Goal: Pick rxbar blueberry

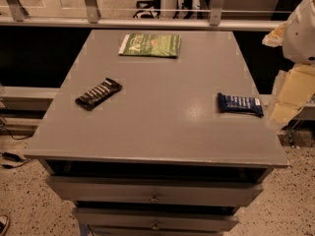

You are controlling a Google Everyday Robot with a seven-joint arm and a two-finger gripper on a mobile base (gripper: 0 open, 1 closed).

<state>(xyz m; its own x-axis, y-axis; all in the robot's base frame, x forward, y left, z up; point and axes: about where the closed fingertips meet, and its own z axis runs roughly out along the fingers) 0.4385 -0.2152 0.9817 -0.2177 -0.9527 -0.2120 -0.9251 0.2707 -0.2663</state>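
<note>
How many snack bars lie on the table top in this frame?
2: the black bar on the left, the blue bar near the right edge. The gripper hangs just right of the blue one. None looks hidden.

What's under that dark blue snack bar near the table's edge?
The rxbar blueberry lies flat on the grey tabletop. Whatever is directly beneath the wrapper is covered. The gripper hangs beside the bar, just beyond the table's edge.

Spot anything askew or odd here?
Nothing damaged: the black bar lies diagonal at left; the rxbar blueberry sits close to the table right edge, gripper just beyond it. The drawers below look partly pulled out.
</note>
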